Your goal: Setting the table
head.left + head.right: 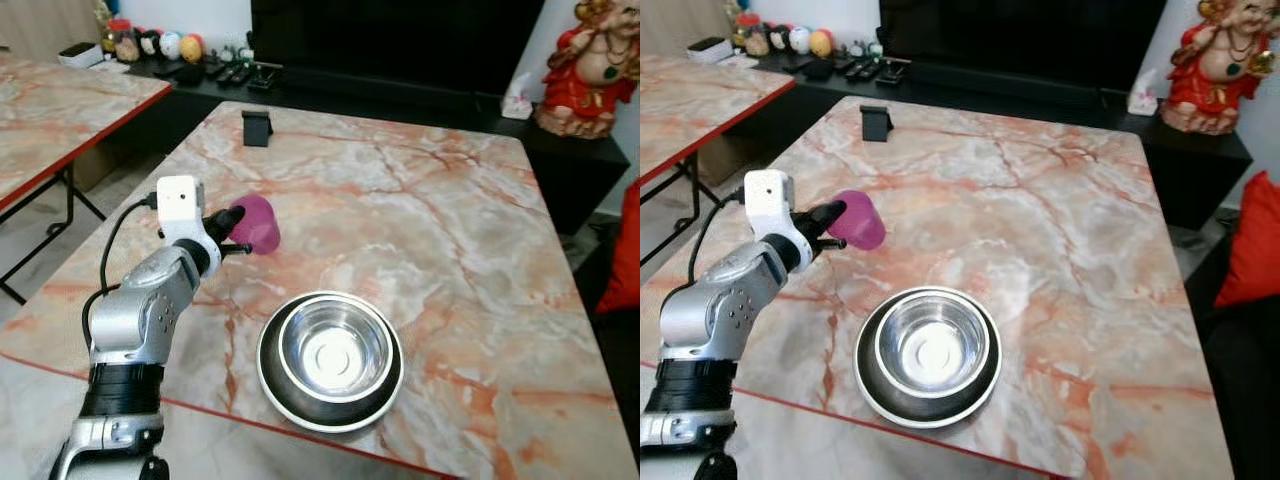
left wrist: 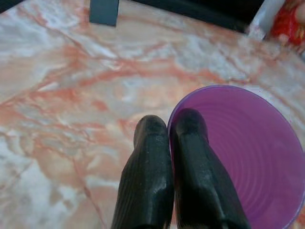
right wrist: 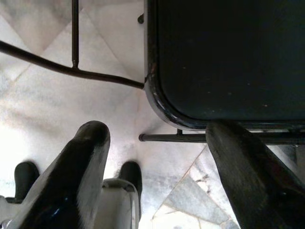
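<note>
A purple plastic cup [image 1: 256,224] is held tilted above the marble table [image 1: 450,220], left of centre. My left gripper [image 1: 232,221] is shut on its rim; in the left wrist view one finger sits inside the purple cup [image 2: 248,157] and the other outside it, with the gripper [image 2: 170,129] pinching the wall. A steel bowl [image 1: 334,350] rests inside a dark-rimmed plate [image 1: 275,385] near the table's front edge, to the right of the cup. My right gripper [image 3: 157,143] hangs open under the table, over the pale floor.
A small black stand [image 1: 257,128] sits at the table's far left corner. A second marble table [image 1: 50,110] is to the left across a gap. A dark TV cabinet [image 1: 400,90] with remotes and a red statue [image 1: 590,70] runs behind. A black chair seat [image 3: 228,57] hangs near my right gripper.
</note>
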